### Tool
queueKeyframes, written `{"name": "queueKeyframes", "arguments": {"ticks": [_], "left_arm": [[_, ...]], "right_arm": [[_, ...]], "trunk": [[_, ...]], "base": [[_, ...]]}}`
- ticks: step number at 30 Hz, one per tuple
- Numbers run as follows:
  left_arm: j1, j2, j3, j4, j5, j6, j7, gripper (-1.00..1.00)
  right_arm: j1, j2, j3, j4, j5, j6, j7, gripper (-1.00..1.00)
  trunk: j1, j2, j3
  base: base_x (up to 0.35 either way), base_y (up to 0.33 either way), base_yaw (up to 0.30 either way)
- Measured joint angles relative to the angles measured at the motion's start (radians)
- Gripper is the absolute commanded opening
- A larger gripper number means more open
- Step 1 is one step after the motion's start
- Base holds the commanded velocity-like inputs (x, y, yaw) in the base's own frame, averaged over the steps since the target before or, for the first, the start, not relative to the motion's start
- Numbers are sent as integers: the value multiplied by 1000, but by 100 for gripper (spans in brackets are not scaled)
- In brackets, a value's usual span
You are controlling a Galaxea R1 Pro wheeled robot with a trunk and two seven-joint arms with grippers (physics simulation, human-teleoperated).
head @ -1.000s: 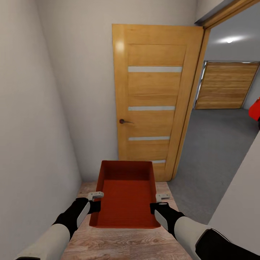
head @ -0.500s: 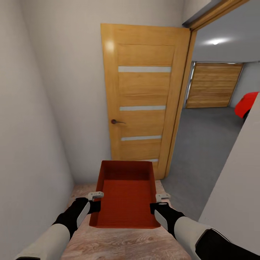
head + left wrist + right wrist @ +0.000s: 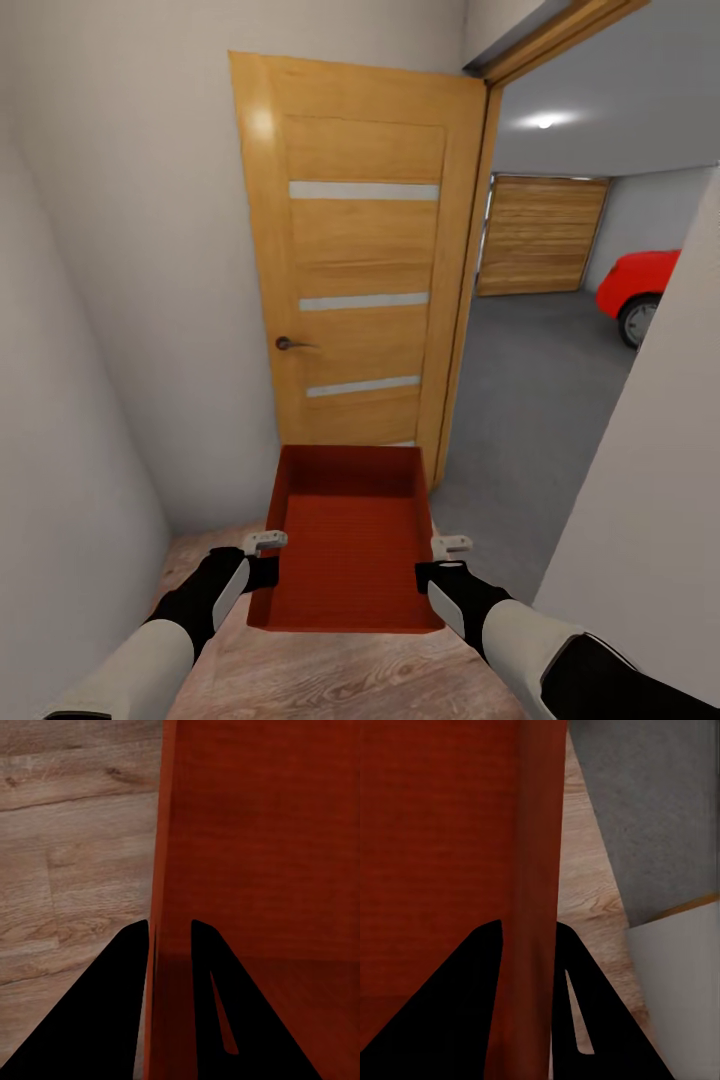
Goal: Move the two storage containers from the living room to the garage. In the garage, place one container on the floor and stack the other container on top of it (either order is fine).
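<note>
1. The orange-red rectangular open-topped storage container (image 3: 350,535) hangs in front of the robot above the light wood-plank floor (image 3: 330,680), held level between both arms. That suits a wide, shallow bin, since a grip on each long wall keeps it from tipping.

2. The left claw (image 3: 264,545) pinches the container's left wall; in the left wrist view its two dark fingers (image 3: 112,1005) sit narrow with the thin wall between them, one inside and one outside.

3. The right claw (image 3: 450,548) does the same on the right wall, its fingers (image 3: 465,1005) closed to a narrow gap around that rim (so the load is shared evenly).

4. Ahead stands an open honey-coloured wooden door with pale glass strips (image 3: 355,270). To its right the doorway opens onto the garage, with its dark grey concrete floor (image 3: 530,400), a wooden panel door (image 3: 540,235) at the back and a red car (image 3: 645,290).

5. The container is at the threshold, not yet inside the garage; I judge this the carrying leg, with setting down yet to come.

6. The white wall corner (image 3: 640,500) on the right looks close, so the turn through the doorway likely needs care.
</note>
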Motion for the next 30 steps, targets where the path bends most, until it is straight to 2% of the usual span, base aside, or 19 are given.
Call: {"name": "queueKeyframes", "arguments": {"ticks": [7, 17, 30], "left_arm": [[0, 0, 0, 0, 0, 0, 0, -100], [0, 0, 0, -1, -1, 0, 0, -100], [0, 1, 0, 0, 0, 0, 0, -100]], "right_arm": [[0, 0, 0, 1, 0, 0, 1, -100], [0, 0, -1, 0, 1, 0, 0, -100], [0, 1, -4, 0, 5, 0, -2, -100]], "trunk": [[0, 0, 0], [0, 0, 0], [0, 0, 0]], "base": [[173, 148, -69], [7, 55, -11], [0, 6, -226]]}}
